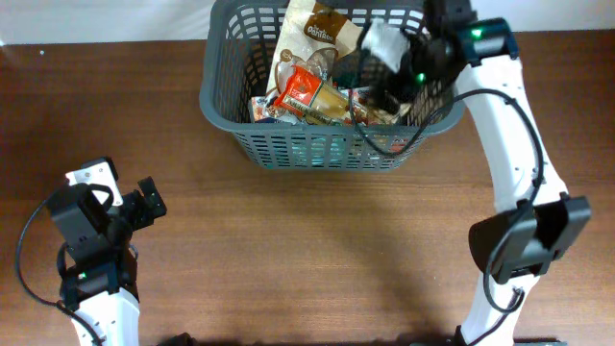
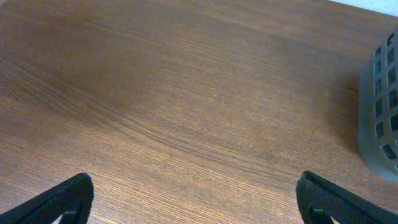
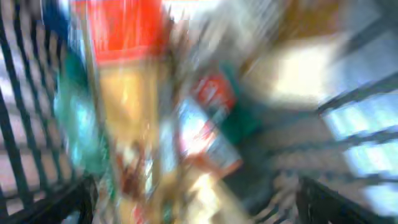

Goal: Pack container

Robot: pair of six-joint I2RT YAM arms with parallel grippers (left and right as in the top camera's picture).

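The container point(image 1: 317, 146) is a dark grey slotted basket at the back of the table, filled with several food packets, among them a red packet point(image 1: 299, 88) and a tall brown-and-white bag point(image 1: 309, 34). Its corner shows in the left wrist view point(image 2: 380, 112). My right gripper point(image 1: 384, 85) reaches down into the basket's right half; its wrist view is blurred, showing packets point(image 3: 205, 130) between wide-apart fingers point(image 3: 199, 205) that hold nothing. My left gripper point(image 1: 146, 204) is open and empty above bare wood point(image 2: 193, 199) at the front left.
The brown wooden table point(image 1: 317, 250) stretches between the basket and both arm bases. The right arm's base point(image 1: 524, 245) stands at the front right, the left arm's base point(image 1: 91, 279) at the front left.
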